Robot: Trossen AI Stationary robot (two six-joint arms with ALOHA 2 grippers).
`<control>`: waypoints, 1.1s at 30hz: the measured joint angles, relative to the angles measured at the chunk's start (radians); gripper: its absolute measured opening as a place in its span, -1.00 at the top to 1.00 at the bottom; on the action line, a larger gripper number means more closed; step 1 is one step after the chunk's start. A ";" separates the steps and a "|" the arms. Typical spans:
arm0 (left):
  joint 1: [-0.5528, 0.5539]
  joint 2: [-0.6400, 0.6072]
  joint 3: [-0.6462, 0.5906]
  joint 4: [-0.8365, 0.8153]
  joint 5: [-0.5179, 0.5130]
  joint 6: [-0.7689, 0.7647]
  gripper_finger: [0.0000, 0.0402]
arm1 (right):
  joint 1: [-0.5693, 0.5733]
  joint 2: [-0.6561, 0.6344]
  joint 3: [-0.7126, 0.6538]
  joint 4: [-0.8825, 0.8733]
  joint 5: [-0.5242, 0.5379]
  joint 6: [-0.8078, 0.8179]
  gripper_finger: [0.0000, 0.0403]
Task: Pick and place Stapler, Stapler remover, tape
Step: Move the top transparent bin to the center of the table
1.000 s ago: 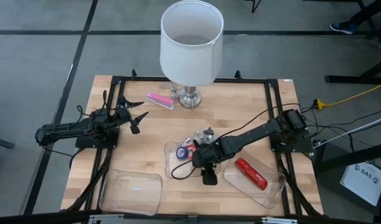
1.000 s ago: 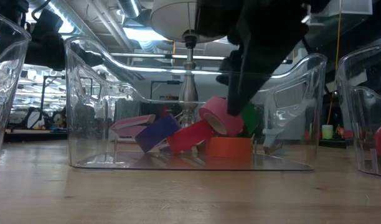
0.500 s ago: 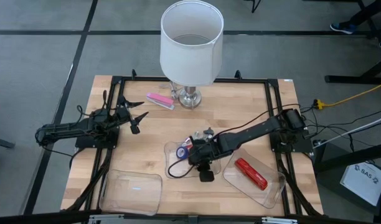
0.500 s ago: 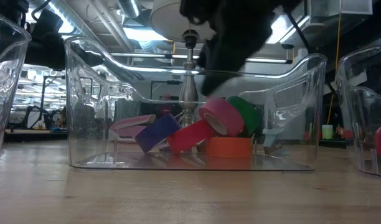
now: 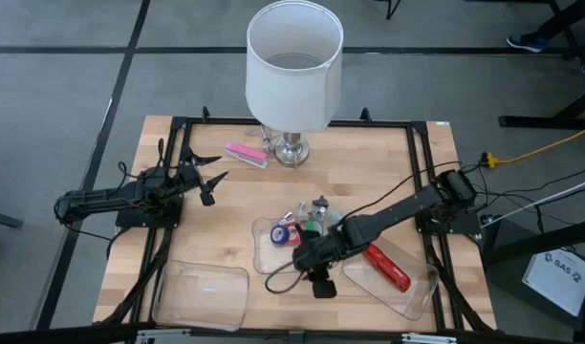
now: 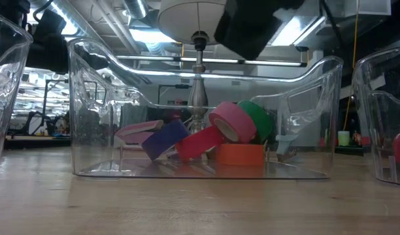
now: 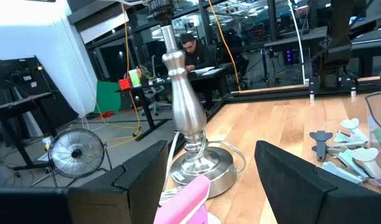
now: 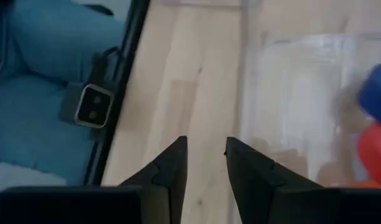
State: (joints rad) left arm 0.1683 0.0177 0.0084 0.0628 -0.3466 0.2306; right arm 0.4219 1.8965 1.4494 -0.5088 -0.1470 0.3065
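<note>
The right gripper [image 5: 303, 256] hangs above the front part of the middle clear bin [image 5: 266, 250] near the desk's front edge, its jaws narrow and holding nothing. The tape rolls [image 6: 216, 139] lie inside this bin, pink, green, red, orange and blue-purple leaning on each other, and the red stapler [image 5: 385, 267] lies in the clear bin [image 5: 422, 290] at the front right corner. The left gripper [image 5: 216, 181] waits near the left edge with jaws wide and empty; the pink stapler [image 5: 246, 154] lies near the back edge just beside the lamp [image 5: 292, 67], and the staple removers [image 7: 349, 149] lie on the desk behind the middle bin.
</note>
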 joint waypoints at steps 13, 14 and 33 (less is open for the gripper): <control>0.000 0.000 0.000 0.000 0.000 0.000 -0.19 | 0.016 0.009 0.000 -0.120 0.181 0.084 0.44; 0.000 0.000 0.000 0.000 0.000 0.000 -0.19 | 0.016 0.013 0.000 -0.113 0.160 0.087 0.44; 0.000 0.000 0.000 0.000 0.000 0.000 -0.19 | 0.013 0.065 0.000 -0.146 0.049 0.110 0.51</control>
State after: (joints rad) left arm 0.1681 0.0174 0.0082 0.0628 -0.3466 0.2306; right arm 0.4347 1.9613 1.4494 -0.6546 -0.0977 0.4161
